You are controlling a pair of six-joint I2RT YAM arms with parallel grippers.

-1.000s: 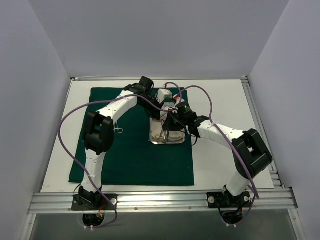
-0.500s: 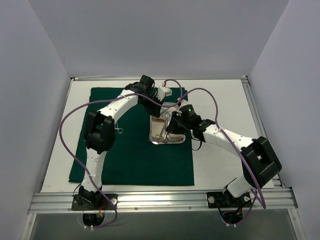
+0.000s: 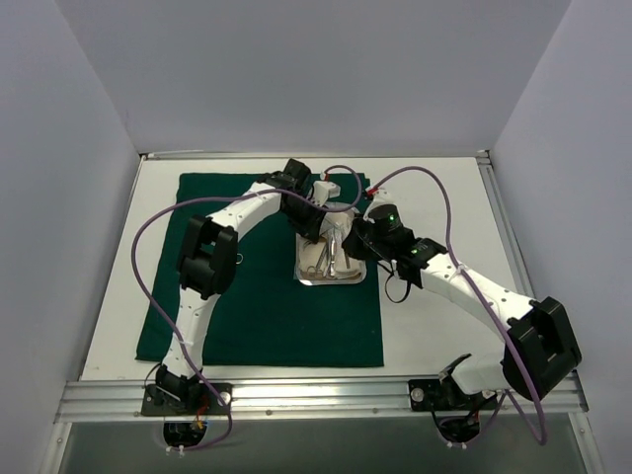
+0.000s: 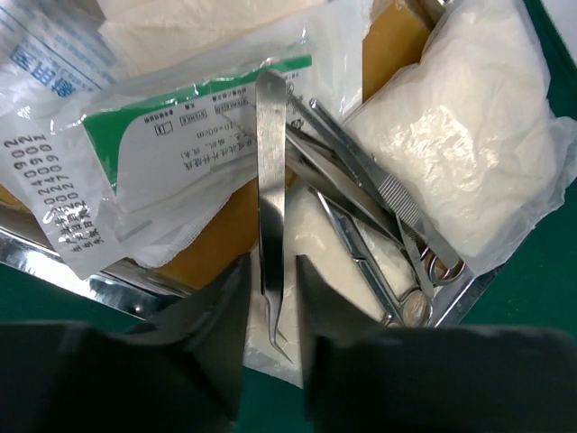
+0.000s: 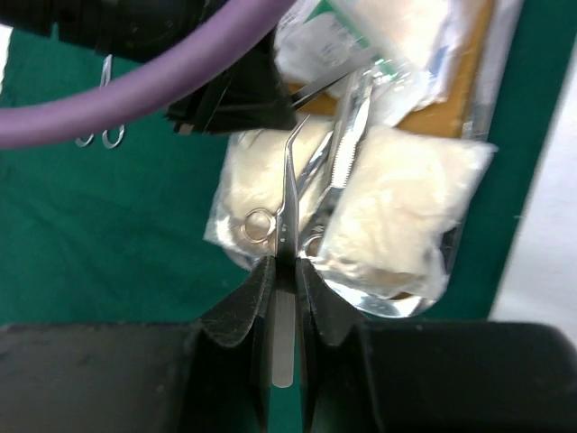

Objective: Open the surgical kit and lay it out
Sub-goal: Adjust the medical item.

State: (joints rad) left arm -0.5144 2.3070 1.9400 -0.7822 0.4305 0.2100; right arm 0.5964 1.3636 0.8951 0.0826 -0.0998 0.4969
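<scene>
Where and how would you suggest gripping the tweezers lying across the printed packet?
I'd take the tweezers by the narrow shank near the left pincer, coming straight down with a finger on each long edge. They lie flat on the printed packet, and that end stands clear of the clamps crowding the broad end.

White table (image 3: 415, 341) — dark green cloth (image 3: 267, 316) spread flat on it.

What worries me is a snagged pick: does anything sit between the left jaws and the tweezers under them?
Nothing visible does. The tweezers lie atop the packets in the tray, their pointed end between the left gripper's open jaws.
</scene>
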